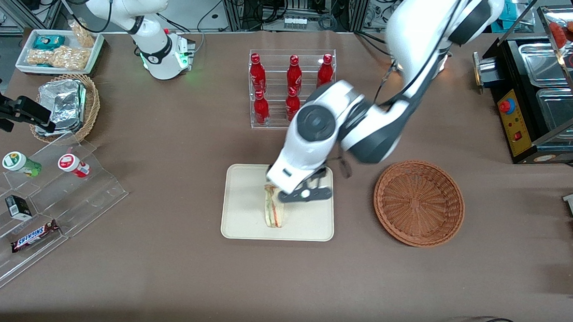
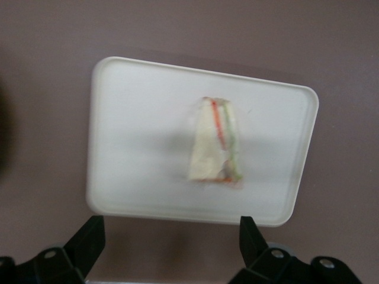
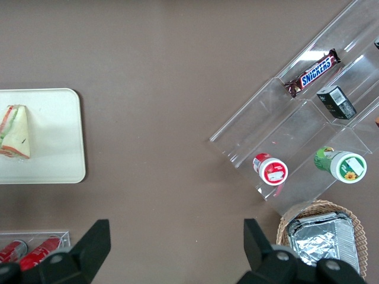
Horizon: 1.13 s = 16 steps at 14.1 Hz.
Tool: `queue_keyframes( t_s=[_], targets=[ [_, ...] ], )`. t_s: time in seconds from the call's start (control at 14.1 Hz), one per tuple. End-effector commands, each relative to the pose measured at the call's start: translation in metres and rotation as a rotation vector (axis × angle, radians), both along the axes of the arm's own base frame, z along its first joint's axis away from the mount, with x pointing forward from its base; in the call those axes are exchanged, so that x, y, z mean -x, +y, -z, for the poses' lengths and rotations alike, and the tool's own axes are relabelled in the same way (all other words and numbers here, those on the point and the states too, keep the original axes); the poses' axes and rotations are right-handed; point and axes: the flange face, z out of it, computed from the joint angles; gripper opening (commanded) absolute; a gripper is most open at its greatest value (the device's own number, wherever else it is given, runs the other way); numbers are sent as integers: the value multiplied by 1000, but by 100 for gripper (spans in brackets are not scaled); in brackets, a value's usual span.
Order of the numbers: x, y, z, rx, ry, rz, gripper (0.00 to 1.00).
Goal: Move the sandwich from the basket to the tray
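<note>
A: Mid-table: flat rectangular cream-coloured tray (image 1: 246, 203) with rounded corners, on the brown surface (image 1: 175, 272).
B: Sandwich?
A: Small triangular wedge sandwich in clear wrap (image 1: 273, 211), pale bread, green and orange-red filling, lying on the tray near its middle. Wrist view agrees: sandwich (image 2: 215, 142) flat on the tray (image 2: 136, 118), nothing touching it.
B: Gripper?
A: Left arm's gripper (image 1: 276, 189) is above the tray, just over the sandwich's end farther from the camera. In the wrist view the two dark fingers (image 2: 87, 239) stand wide apart, released, nothing between them; the sandwich sits well clear of them.
B: Basket?
A: Round shallow reddish-brown woven wicker basket (image 1: 419, 203) beside the tray, toward the working arm's end, not touching it. Nothing in it.
B: Farther back?
A: Clear acrylic rack of red bottles (image 1: 289, 86), farther from the camera than the tray. Toward the parked arm's end: clear stepped acrylic stand (image 1: 48, 189) with a Snickers bar (image 1: 34, 236), then a lighter tan wicker basket with foil packets (image 1: 66, 105).
</note>
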Motion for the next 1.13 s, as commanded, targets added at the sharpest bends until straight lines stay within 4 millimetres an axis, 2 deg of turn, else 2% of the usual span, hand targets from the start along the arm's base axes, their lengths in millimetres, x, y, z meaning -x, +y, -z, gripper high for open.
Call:
queue_keyframes(
  t_s=[0.0,0.07,0.14,0.21,0.35,0.49,0.64,0.85,1.06],
  targets=[
    [1,68,-40,-71,22,-4,100],
    [1,90,-39,-90,40,-35,100],
    [11,105,-45,-110,47,-43,100],
    [10,141,-43,-131,63,-79,100],
    [16,185,-40,-156,70,-122,100],
    [16,238,-46,-160,79,-70,100],
    [28,288,-58,-161,83,-7,100],
    [34,345,-81,-154,92,58,100],
    [29,386,-107,-133,69,110,100]
  ],
)
